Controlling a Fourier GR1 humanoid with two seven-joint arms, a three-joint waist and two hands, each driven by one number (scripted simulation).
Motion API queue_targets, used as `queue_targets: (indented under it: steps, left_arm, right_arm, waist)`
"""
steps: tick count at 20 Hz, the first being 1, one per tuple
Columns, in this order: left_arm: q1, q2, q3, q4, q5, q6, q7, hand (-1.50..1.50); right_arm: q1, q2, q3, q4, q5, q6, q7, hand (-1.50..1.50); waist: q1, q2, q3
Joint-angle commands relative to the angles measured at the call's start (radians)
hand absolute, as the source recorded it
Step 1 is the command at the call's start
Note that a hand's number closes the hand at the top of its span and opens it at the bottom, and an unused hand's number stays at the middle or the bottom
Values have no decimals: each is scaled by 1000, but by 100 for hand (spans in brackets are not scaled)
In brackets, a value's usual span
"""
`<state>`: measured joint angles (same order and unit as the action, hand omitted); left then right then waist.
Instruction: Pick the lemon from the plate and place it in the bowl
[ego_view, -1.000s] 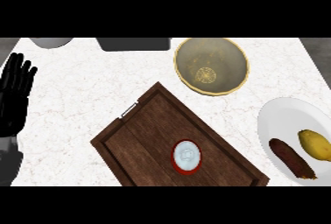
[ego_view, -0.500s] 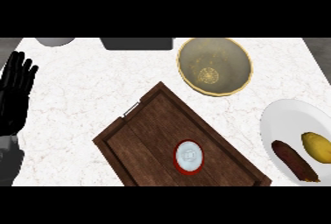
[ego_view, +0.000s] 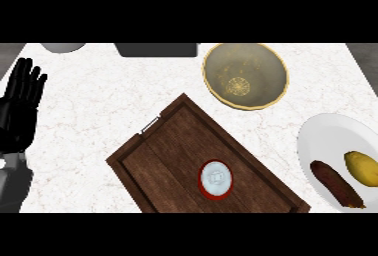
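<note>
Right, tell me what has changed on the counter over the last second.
Very little. Everything in view slid slightly, bowl and plate lower, so the view itself shifted rather than any object. Nothing was taken hold of or let go. The lemon still lies on the plate beside the dark brown item, and the left hand stays open at the left edge.

wooden tray (ego_view: 177, 150) | red-rimmed dish (ego_view: 216, 180) on it | brown food (ego_view: 336, 184) right

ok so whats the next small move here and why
Probably bring the right hand, which is not in view, in over the lemon. The lemon lies untouched on the white plate beside a brown item, the bowl holds no lemon, and the left hand rests open at the far left edge.
</note>
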<state>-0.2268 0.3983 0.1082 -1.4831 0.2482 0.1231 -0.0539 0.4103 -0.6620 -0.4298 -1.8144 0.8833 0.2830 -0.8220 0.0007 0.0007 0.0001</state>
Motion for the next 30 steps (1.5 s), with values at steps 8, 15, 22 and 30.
queue_targets:
  steps: [8, 15, 22, 30]
  left_arm:
    - [-62, -11, 28, -12, -39, -13, 78, 0]
    - [21, -57, 42, -5, -64, -38, -4, 0]
    - [-11, -68, 64, 20, -86, -50, -1, 0]
    - [-50, -89, 66, 17, -111, -48, 48, 0]
  right_arm:
    - [-171, 16, 36, 192, 76, -15, -107, -150]
    - [-177, 73, 82, 323, 182, -165, -140, -150]
    - [-170, 149, 118, 198, 215, -92, -48, -150]
    - [-333, 118, 114, 480, 294, -169, -67, -150]
  waist:
    - [-2, -1, 0]
    - [-1, 0, 0]
    - [-7, -2, -1]
    - [-4, 0, 0]
